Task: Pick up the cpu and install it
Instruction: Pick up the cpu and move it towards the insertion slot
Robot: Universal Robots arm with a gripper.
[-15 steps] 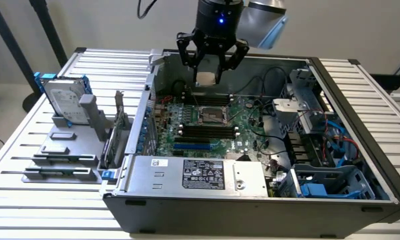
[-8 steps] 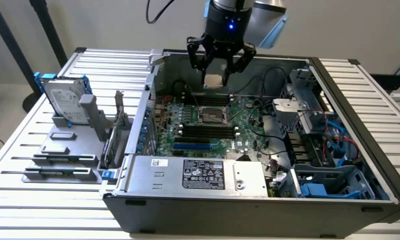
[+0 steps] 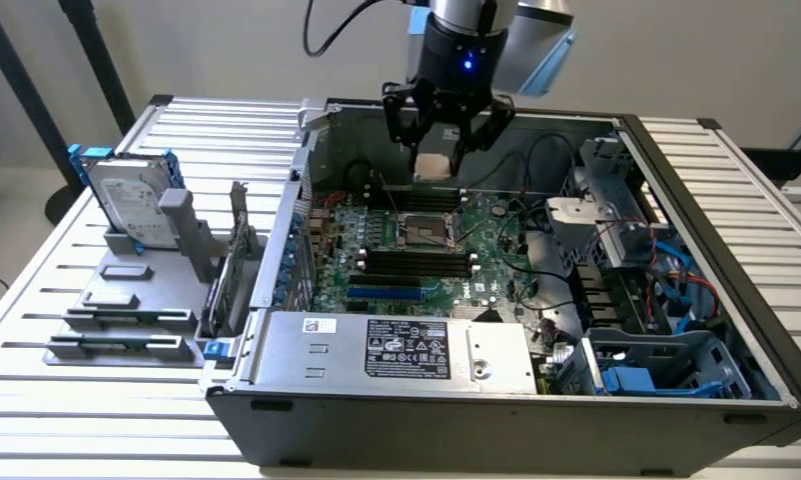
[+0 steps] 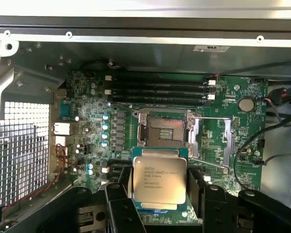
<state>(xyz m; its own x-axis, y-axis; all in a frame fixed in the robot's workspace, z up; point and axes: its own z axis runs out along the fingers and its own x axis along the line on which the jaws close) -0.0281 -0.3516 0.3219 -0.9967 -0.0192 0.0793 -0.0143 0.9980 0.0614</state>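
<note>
Exterior view: even, diffuse room light. The slatted table (image 3: 93,400) reads bright at eight o'clock; the computer case (image 3: 507,410) interior darkens toward twelve o'clock, beneath a glowing blue lamp (image 3: 470,62). Wrist view: soft sheen on the cpu (image 4: 159,177) lid, washed-out glare along the case edge, fingers (image 4: 117,206) in deep shadow.

My arm (image 3: 460,35) hangs straight down, wrist vertical, a blue light glowing on it. My gripper (image 3: 443,146) points downward, its dark fingers (image 4: 117,201) spread fairly wide and pressed against opposite edges of the cpu (image 4: 159,179), holding it flat
</note>
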